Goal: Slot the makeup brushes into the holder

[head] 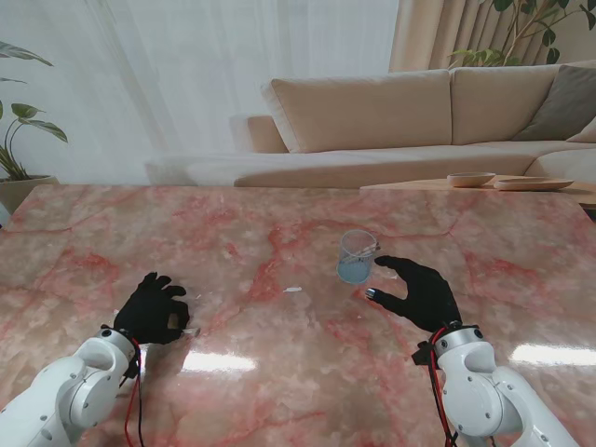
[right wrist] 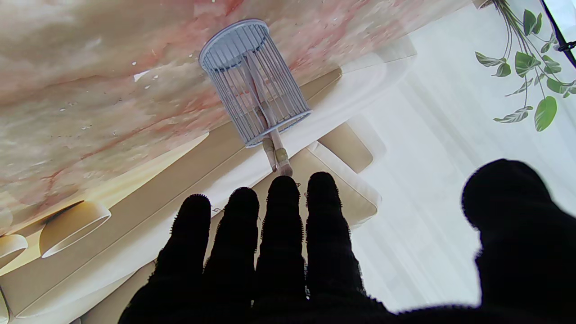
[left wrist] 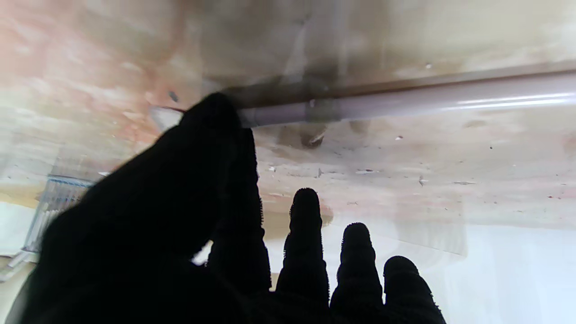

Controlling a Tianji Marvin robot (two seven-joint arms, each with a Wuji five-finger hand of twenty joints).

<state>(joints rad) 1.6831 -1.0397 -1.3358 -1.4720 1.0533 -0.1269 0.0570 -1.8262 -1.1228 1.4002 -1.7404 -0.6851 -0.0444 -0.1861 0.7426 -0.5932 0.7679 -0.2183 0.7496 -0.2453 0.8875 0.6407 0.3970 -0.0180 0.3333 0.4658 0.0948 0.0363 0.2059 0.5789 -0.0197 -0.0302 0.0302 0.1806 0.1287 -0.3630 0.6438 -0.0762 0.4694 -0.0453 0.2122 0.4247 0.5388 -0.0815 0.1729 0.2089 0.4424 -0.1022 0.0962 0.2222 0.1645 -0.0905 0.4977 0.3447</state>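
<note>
The holder [head: 357, 256] is a pale blue wire cup standing upright on the pink marble table [head: 279, 372], right of centre. In the right wrist view the holder [right wrist: 254, 81] has two makeup brushes [right wrist: 274, 148] standing in it. My right hand [head: 419, 291] hovers just right of and nearer to me than the holder, open, fingers [right wrist: 281, 225] spread and apart from it. My left hand [head: 152, 309] lies low on the table at the left. A pale mauve brush handle [left wrist: 405, 101] lies flat on the table under it; the thumb [left wrist: 211, 121] and index finger touch it near one end while the other fingers stay extended.
A small white fleck [head: 292, 290] lies on the table between the hands. Beyond the far table edge stand a beige sofa [head: 372, 112] and a low side table with shallow bowls [head: 470, 179]. A potted plant [head: 19, 140] is at the far left.
</note>
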